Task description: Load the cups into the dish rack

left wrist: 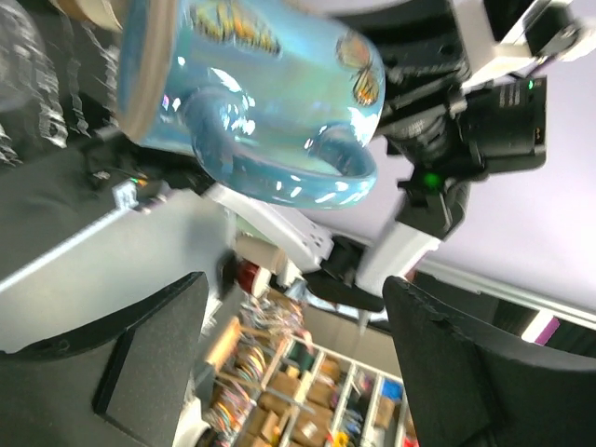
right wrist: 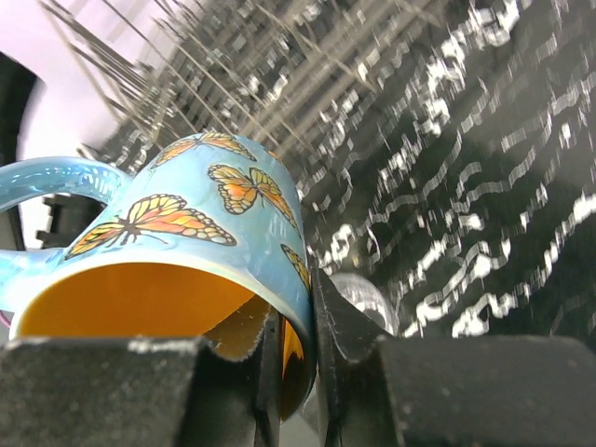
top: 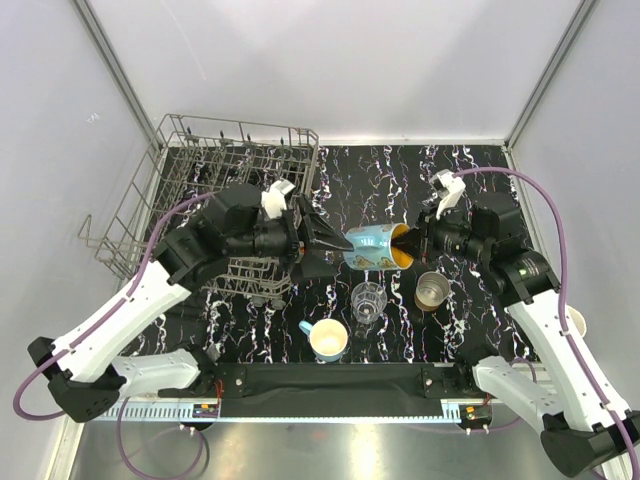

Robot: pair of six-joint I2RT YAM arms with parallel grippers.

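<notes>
The teal mug hangs on its side in the air between the two arms, above the tabletop and near the right side of the dish rack. The right jaws are clamped on its rim, one pad against the orange inside and one on the outside, which leaves the base and body free. The left jaws stand wide apart, facing that base but not yet around it. I judge this a handover, since the rack sits on the left arm's side.

The mug is glossy glazed ceramic with orange butterflies and a thick loop handle. It is smooth, and probably slippery under such a thin rim pinch. The rack is thin grey wire with upright tines.

On the black, white-veined tabletop a clear glass tumbler, a shiny metal cup and a light-blue mug with a cream inside all stand mouth up.
</notes>
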